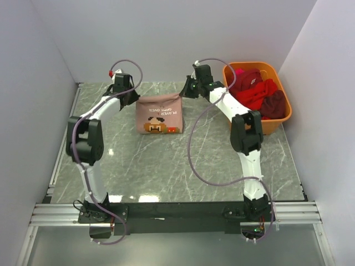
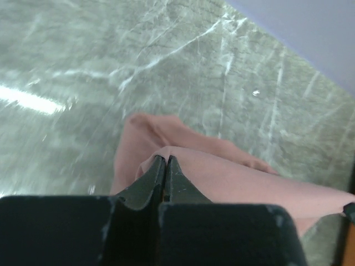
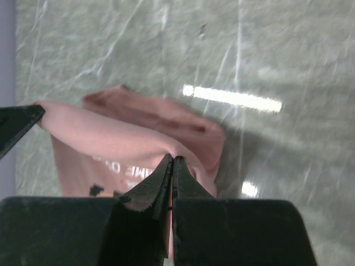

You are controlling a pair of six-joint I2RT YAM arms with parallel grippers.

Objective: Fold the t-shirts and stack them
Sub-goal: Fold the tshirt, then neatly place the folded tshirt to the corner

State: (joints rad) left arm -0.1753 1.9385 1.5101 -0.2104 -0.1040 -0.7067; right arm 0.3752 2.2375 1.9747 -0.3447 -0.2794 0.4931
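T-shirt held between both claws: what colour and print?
Dusty salmon-pink t-shirt with a pixel-art graphic and text; clearest in the top external view.

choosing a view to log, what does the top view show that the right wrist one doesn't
Only top: the basket holding red shirts, off to the right. Only right wrist: the right gripper shut on the pink shirt, seen close up. Both: the pink shirt and the table.

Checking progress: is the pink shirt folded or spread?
Folded: pink shirt forms a compact rectangle, far corners pinched by left gripper and right gripper.
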